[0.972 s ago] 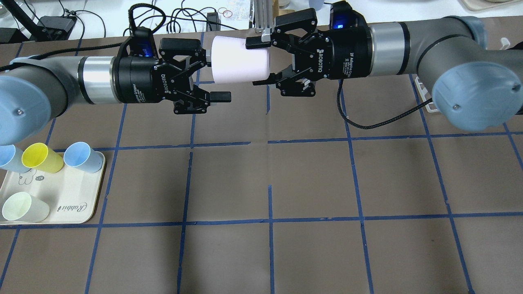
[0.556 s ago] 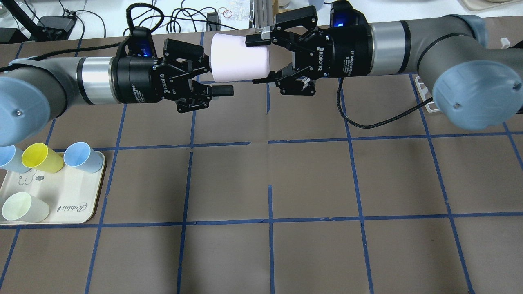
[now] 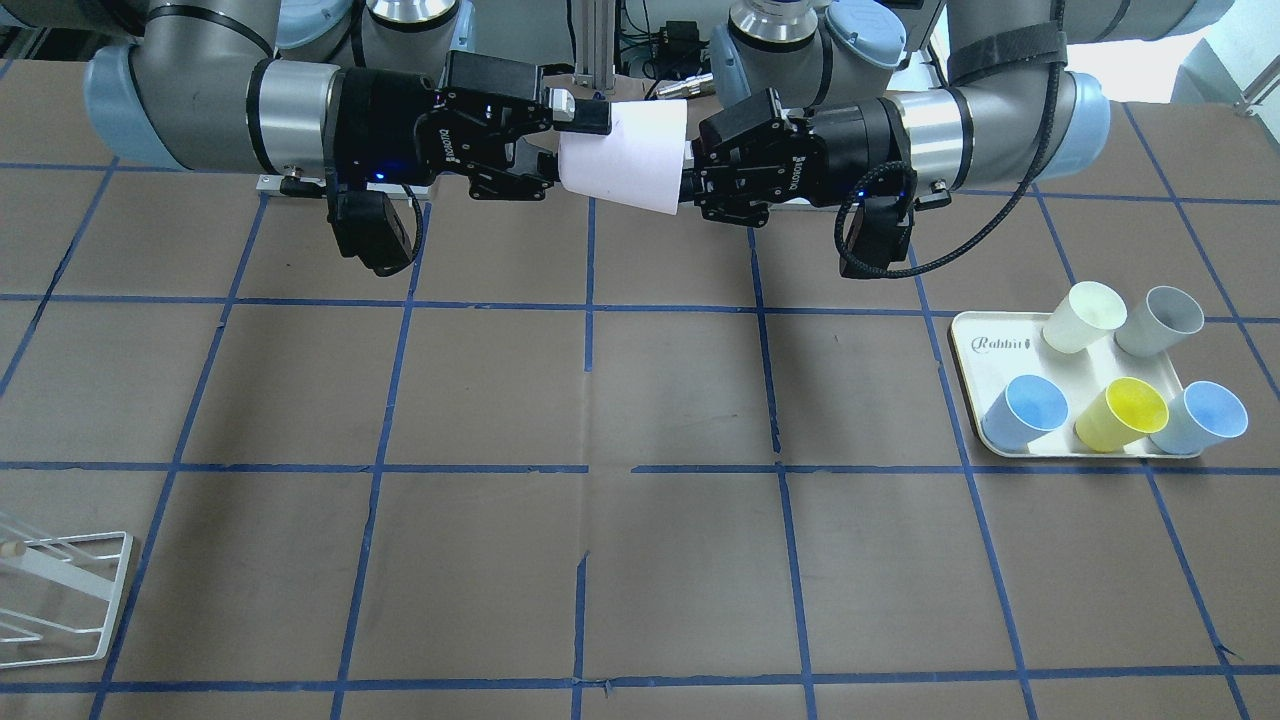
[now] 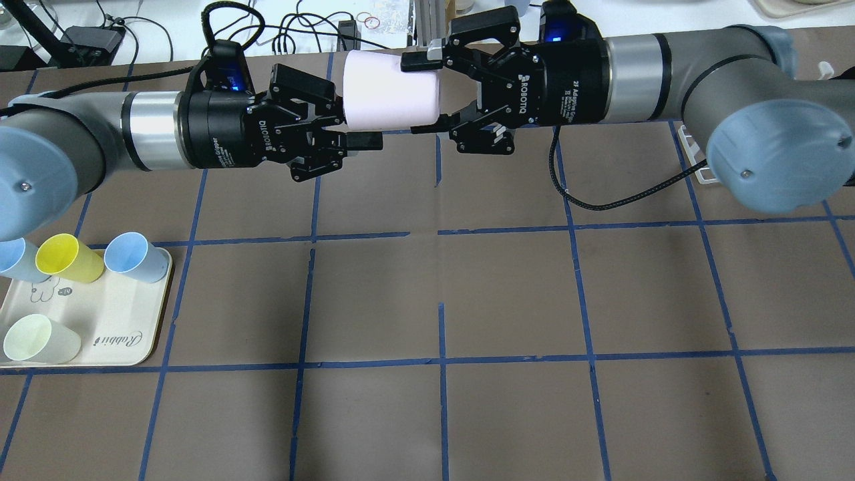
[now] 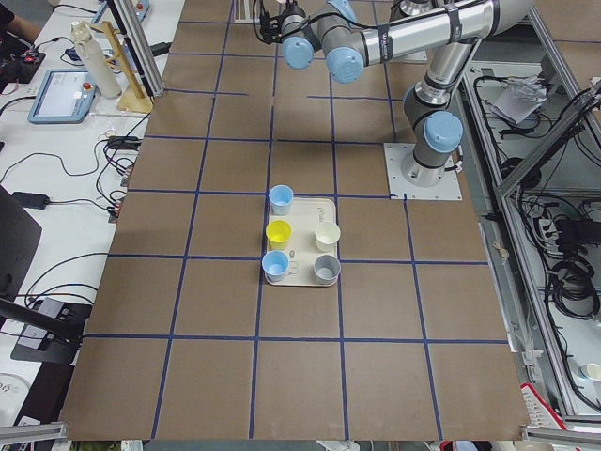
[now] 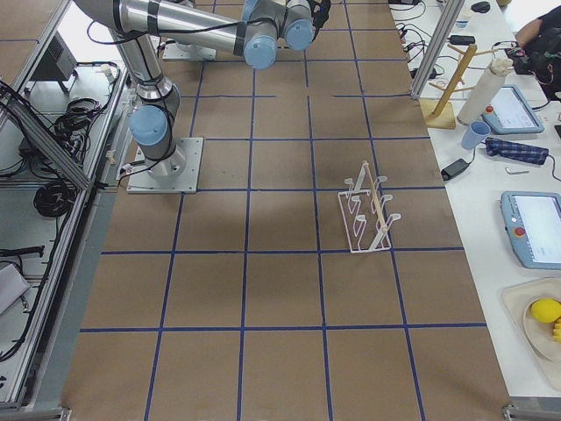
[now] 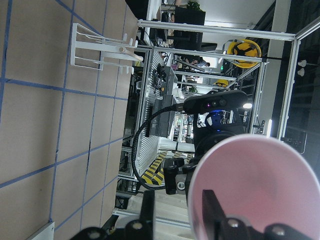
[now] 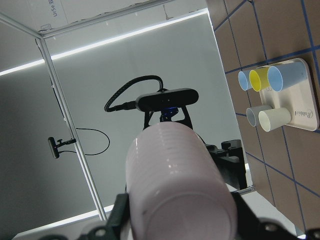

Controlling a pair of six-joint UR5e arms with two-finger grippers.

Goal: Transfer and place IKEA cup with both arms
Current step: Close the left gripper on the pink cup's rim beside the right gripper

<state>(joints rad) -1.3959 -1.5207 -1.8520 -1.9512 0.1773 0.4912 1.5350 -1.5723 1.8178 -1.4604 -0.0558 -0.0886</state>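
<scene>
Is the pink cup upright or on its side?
On its side: the cup, gripped by the right gripper, hangs level, mouth facing the left gripper.

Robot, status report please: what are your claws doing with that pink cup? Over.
Right claw shut on pink cup, held midair. Left claw straddles its rim, grip unclear. Nothing seen blocking.
</scene>
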